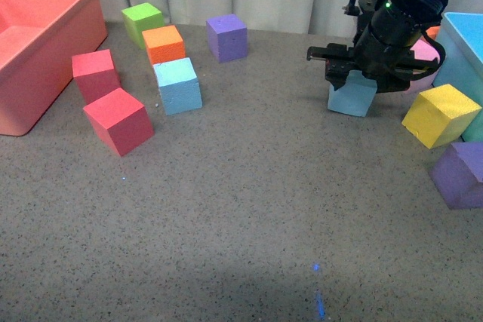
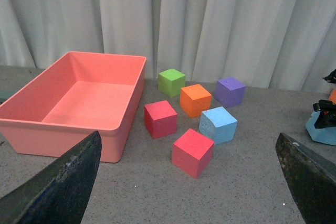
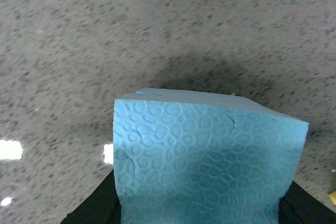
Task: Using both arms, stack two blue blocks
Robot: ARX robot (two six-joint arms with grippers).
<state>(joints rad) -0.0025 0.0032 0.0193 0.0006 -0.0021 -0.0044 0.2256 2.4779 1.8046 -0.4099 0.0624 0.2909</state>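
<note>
One blue block (image 1: 178, 85) rests on the grey table left of centre, beside an orange cube (image 1: 164, 44); the left wrist view shows this blue block (image 2: 218, 124) too. The other blue block (image 1: 352, 96) hangs tilted at the right, with my right gripper (image 1: 362, 73) shut on it. In the right wrist view that blue block (image 3: 205, 161) fills the space between the black fingers (image 3: 94, 205), just above the table. My left gripper (image 2: 194, 182) is open, well back from the cubes, with nothing between its fingers (image 2: 58, 182). The left arm is out of the front view.
A large pink bin (image 1: 38, 43) stands at the far left. Two red cubes (image 1: 118, 120), a green cube (image 1: 142, 22) and a purple cube (image 1: 227, 36) lie round the left blue block. A yellow cube (image 1: 441, 115), another purple cube (image 1: 460, 175) and a teal bin (image 1: 464, 50) crowd the right edge.
</note>
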